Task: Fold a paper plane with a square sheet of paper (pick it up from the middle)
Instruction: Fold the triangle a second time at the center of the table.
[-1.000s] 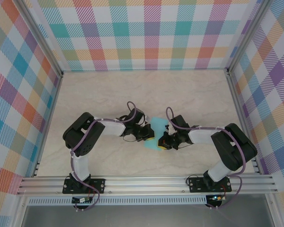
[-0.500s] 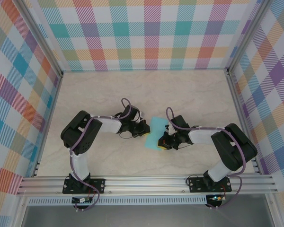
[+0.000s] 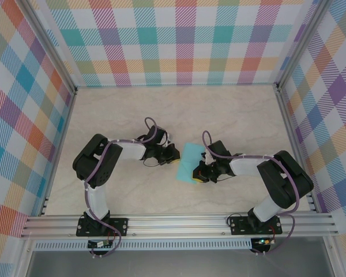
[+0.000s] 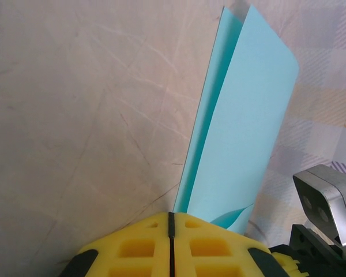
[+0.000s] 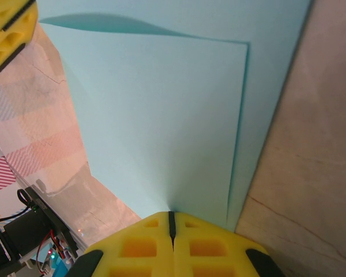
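1. My left arm (image 3: 106, 164): elbow swung out to the left, forearm reaching right, low over the table (image 3: 236, 115). The left jaws are pressed together, seam tight, with nothing between them. They sit just beside the sheet's left edge.
2. My right arm (image 3: 277, 179): elbow out to the right, forearm reaching left, roughly a mirror of the other. The right jaws are clamped on the sheet (image 3: 188, 161) at its near edge.
3. Sheet: turquoise, folded double, the two layers slightly offset and gaping a little at the far end. It sits mid-table, between my two wrists. I cannot tell whether its underside rests on the table or is lifted off it.
4. Table: pale beige with a faint marbled vein pattern and a matte finish.
5. Room: pastel plaid panels (image 3: 184, 46) on the left, back and right. Aluminium rails (image 3: 179, 222) run along the near edge and carry both arm bases.
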{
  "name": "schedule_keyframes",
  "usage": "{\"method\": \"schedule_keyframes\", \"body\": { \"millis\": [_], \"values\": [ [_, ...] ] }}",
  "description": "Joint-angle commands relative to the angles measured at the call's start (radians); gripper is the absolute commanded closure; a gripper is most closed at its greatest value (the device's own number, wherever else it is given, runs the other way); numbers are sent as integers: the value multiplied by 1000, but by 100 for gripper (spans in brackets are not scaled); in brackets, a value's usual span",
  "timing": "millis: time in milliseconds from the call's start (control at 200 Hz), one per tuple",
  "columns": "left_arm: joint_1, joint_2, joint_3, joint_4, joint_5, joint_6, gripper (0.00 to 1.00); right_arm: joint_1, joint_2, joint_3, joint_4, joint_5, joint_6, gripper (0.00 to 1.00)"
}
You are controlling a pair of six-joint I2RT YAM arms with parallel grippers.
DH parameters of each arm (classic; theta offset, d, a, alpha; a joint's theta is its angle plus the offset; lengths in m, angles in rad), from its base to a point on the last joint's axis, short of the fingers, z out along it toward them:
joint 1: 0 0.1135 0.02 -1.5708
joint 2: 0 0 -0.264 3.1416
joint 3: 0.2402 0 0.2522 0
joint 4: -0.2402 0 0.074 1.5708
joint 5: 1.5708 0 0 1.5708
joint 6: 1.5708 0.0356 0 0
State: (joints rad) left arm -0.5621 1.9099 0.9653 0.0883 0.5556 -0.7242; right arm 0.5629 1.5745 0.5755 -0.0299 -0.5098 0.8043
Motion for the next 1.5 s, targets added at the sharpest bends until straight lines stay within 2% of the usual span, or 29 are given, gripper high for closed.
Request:
{"method": "schedule_keyframes", "body": {
  "millis": [0, 190, 370, 700, 1025, 1355, 1495],
  "values": [
    [31, -37, 28, -52, -23, 24, 91, 5, 24, -35, -108, 71, -4, 97],
    [16, -126, 9, -54, 12, 14, 89, 5, 19, -16, -114, 71, -3, 97],
    [-54, -105, 11, -7, 107, -4, 89, 5, 9, -8, -103, 65, 2, 97],
    [-87, 14, 28, 9, 103, -8, 89, 5, -11, 19, -96, 50, 9, 95],
    [-87, 40, 51, -146, 8, 47, 91, 11, -21, 109, -77, 13, 14, 93],
    [-87, 44, 56, -137, 20, 40, 91, 35, 134, 197, -78, 13, 14, 93],
    [-87, 49, 56, -137, 24, 39, 91, 37, 162, 183, -126, 58, -2, 93]
  ]
}}
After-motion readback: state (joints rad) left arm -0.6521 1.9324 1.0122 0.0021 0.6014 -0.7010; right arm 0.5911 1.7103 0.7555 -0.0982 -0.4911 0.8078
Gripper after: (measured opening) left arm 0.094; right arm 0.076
